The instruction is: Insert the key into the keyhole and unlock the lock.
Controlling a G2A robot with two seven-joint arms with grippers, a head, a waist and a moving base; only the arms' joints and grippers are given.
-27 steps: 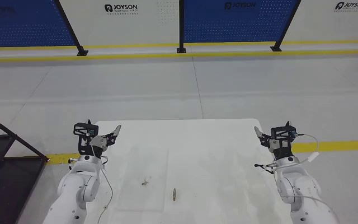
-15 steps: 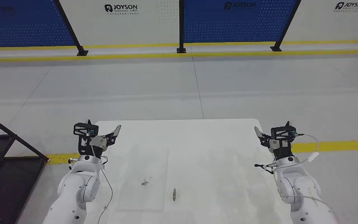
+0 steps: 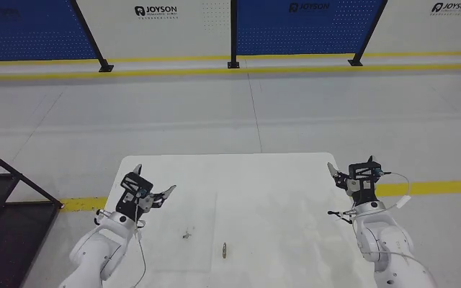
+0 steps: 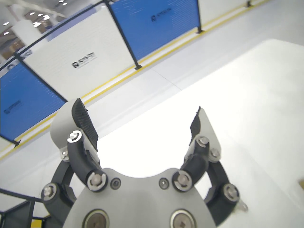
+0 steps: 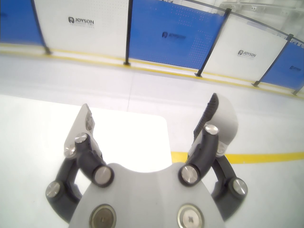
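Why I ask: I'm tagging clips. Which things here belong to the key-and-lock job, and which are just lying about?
Job: small pale metal piece, probably the key; small brassy piece, probably the lock; left gripper and right gripper, jaws open and empty.
Just about: white table under them; barrier panels behind; black frame beside the table.

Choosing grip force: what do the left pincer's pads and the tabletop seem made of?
Left pincer pads: black, matte, finely ribbed, probably rubber. Its finger shells: smooth pale grey, metal or plastic, unclear. Table: white, smooth, faintly glossy top, likely laminate or paint.
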